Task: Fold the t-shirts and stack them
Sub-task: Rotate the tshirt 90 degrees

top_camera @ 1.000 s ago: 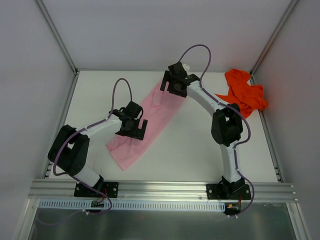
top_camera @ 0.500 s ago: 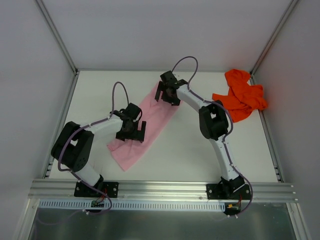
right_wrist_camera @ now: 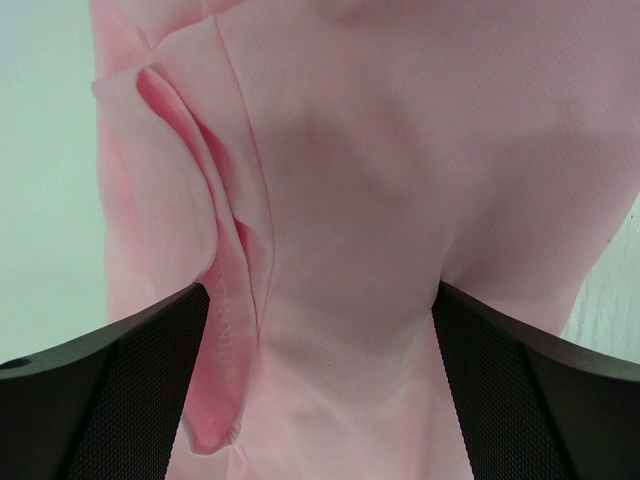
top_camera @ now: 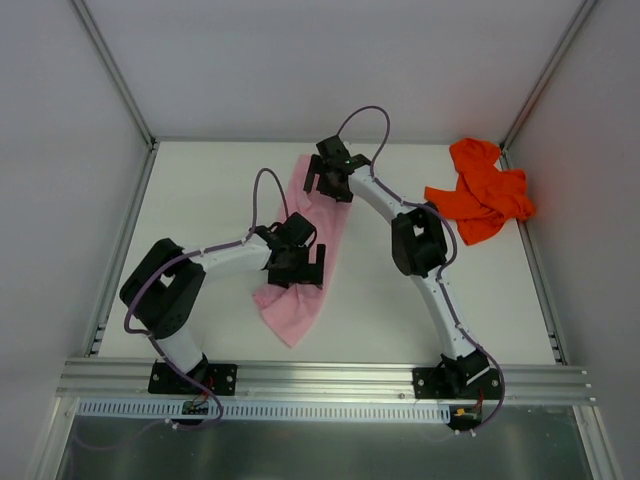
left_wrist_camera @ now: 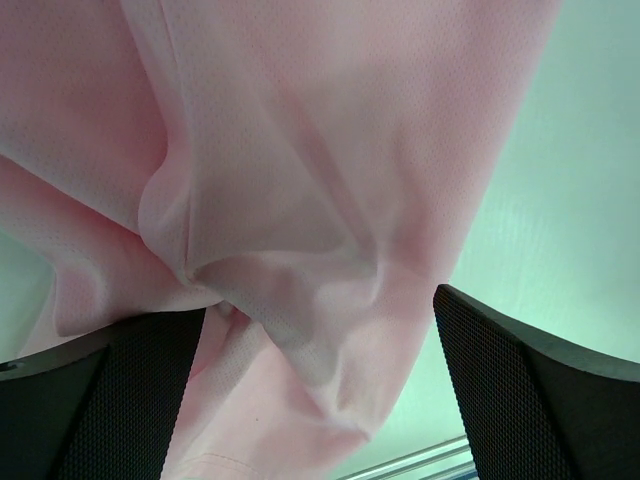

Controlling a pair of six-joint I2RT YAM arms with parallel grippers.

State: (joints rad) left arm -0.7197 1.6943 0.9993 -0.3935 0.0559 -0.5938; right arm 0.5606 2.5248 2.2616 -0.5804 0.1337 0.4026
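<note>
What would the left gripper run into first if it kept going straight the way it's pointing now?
Most likely the pink t-shirt: its bunched cloth fills the space just ahead of the left gripper. The table shows only beside it; how near the cloth is, I can't tell.

The left arm (top_camera: 232, 260) and the right arm (top_camera: 450, 315) share one build. Each has slim white links joined by bulky black joint housings (top_camera: 418, 242) and stands on a flat black base plate (top_camera: 190, 378). A thin greyish-purple cable (top_camera: 366, 108) arcs free of each arm near the wrist and then runs down along the links. The left claw (top_camera: 298, 278) and the right claw (top_camera: 326, 188) are black and blocky. Seen close up, their fingers (left_wrist_camera: 130, 400) are matt black with a fine, mesh-like grain.
</note>
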